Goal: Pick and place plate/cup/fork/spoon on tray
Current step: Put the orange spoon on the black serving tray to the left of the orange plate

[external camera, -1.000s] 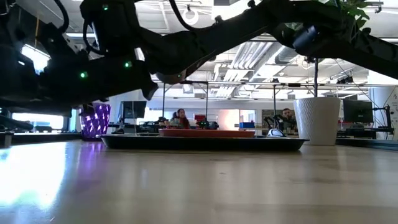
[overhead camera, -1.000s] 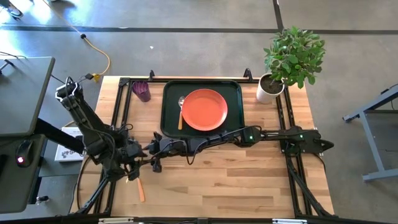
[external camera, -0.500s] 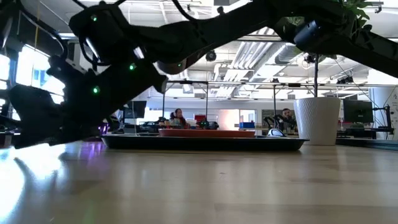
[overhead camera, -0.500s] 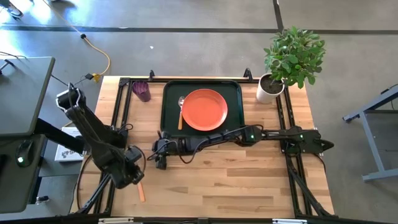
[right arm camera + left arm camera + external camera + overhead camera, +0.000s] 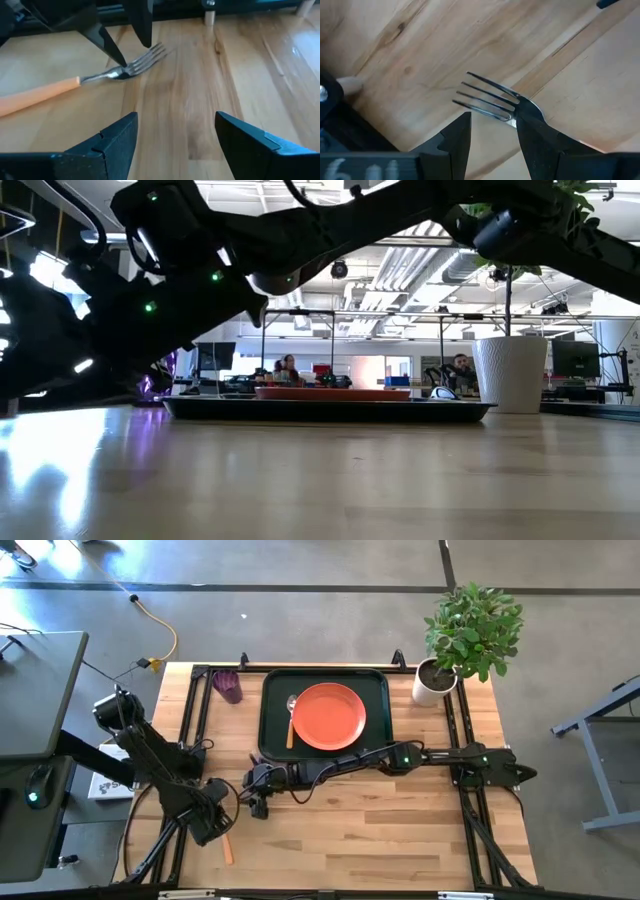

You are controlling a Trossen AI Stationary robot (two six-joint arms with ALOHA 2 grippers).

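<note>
The fork (image 5: 227, 845) lies flat on the table near its front left, orange handle toward the near edge; its tines show in the left wrist view (image 5: 487, 97). My left gripper (image 5: 214, 827) is open and low over the fork's head, one finger beside the tines and the other over the neck (image 5: 493, 116). My right gripper (image 5: 257, 805) is open and empty just right of it, facing the fork (image 5: 100, 77). The plate (image 5: 327, 716) and the spoon (image 5: 291, 720) lie on the tray (image 5: 375, 690). The cup (image 5: 228, 686) stands left of the tray. My left gripper comes from above, pointing down. One fingertip (image 5: 119, 61) stands right at the fork's neck (image 5: 522, 102); I cannot tell whether it touches. The fork lies flat on the table.
A white plant pot (image 5: 433, 683) with a green plant stands at the far right corner. Black frame rails (image 5: 200, 720) run along the table's left and right sides. Bare wood lies between the tray and the near edge.
My left gripper has gone toward the table's near edge and down onto the fork's head, away from my right gripper. The fork has stayed where it was.
</note>
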